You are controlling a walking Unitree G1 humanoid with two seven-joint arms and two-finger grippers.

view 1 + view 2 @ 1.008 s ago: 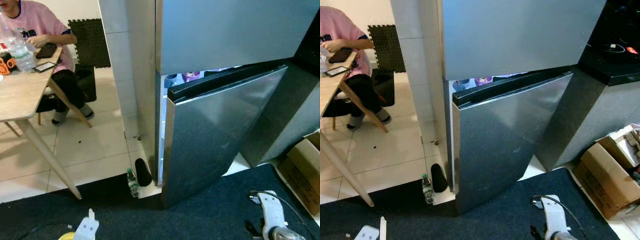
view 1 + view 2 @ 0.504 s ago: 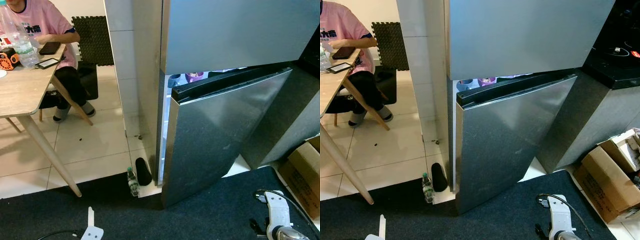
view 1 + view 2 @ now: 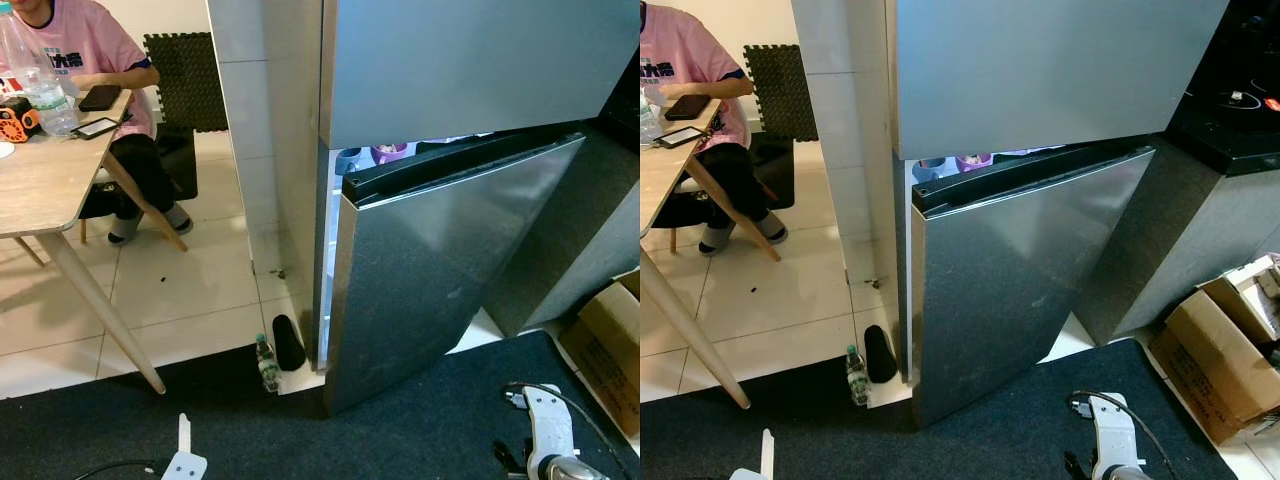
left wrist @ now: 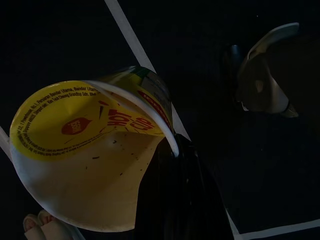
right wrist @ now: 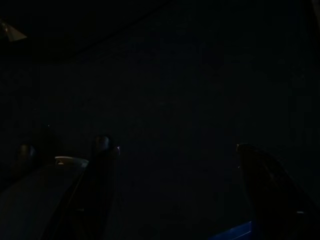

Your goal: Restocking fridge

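Observation:
A steel fridge stands before me with its upper door (image 3: 460, 60) shut and its lower door (image 3: 440, 270) ajar. Through the gap shows a lit interior with a purple bowl (image 3: 388, 153). In the left wrist view my left gripper (image 4: 165, 150) is shut on a white cup with a yellow printed lid (image 4: 85, 150), one black finger (image 4: 175, 200) pressed to its side. That arm's wrist (image 3: 180, 460) sits low at the bottom left. My right arm (image 3: 545, 440) hangs low at the right. Its gripper (image 5: 172, 150) is open in the dark right wrist view.
A person in a pink shirt (image 3: 70, 50) sits at a wooden table (image 3: 40, 180) on the left, where a water bottle (image 3: 40, 90) stands. A small bottle (image 3: 267, 365) and a black object (image 3: 288, 343) lie by the fridge's foot. A cardboard box (image 3: 610, 340) stands at the right, and a dark mat (image 3: 300, 430) lies underfoot.
The camera has shifted slightly, so the scene sits a little to the right. My left wrist now shows lower in the head views. The fridge doors have not moved.

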